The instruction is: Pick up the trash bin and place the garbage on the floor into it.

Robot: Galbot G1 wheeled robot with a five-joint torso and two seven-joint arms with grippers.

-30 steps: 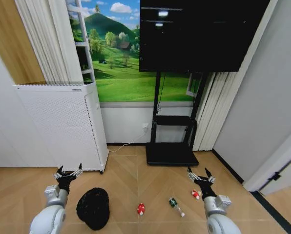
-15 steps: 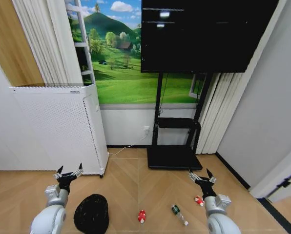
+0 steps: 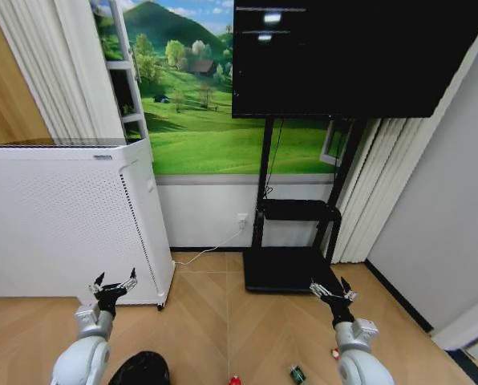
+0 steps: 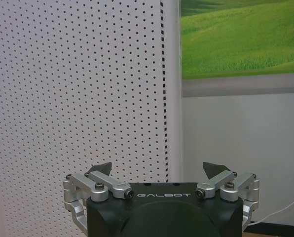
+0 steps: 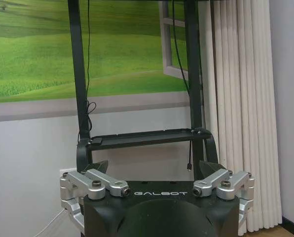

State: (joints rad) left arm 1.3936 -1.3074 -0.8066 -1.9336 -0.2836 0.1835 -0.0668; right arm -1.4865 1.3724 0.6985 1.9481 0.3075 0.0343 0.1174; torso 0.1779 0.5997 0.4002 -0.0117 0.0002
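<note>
The black mesh trash bin [image 3: 141, 370] stands on the wood floor at the head view's bottom edge, partly cut off. The garbage lies to its right along that edge: a red piece [image 3: 235, 380], a green bottle [image 3: 297, 373] and a second red piece [image 3: 335, 353] beside my right arm. My left gripper [image 3: 113, 283] is held up, open and empty, above and behind the bin. My right gripper [image 3: 329, 289] is open and empty too, above the bottle area. In the wrist views the left gripper [image 4: 159, 170] faces the perforated appliance and the right gripper [image 5: 153, 168] faces the stand.
A tall white perforated appliance [image 3: 62, 216] stands at the left against the wall, with a cable [image 3: 203, 250] running to a socket. A black TV stand [image 3: 291, 269] with its base plate sits ahead at centre right. Curtains [image 3: 367, 192] hang at the right.
The whole head picture has shifted: the appliance and stand look larger, and the bin and garbage have slid to the bottom edge. That is camera motion. Both arms hold the same pose.
</note>
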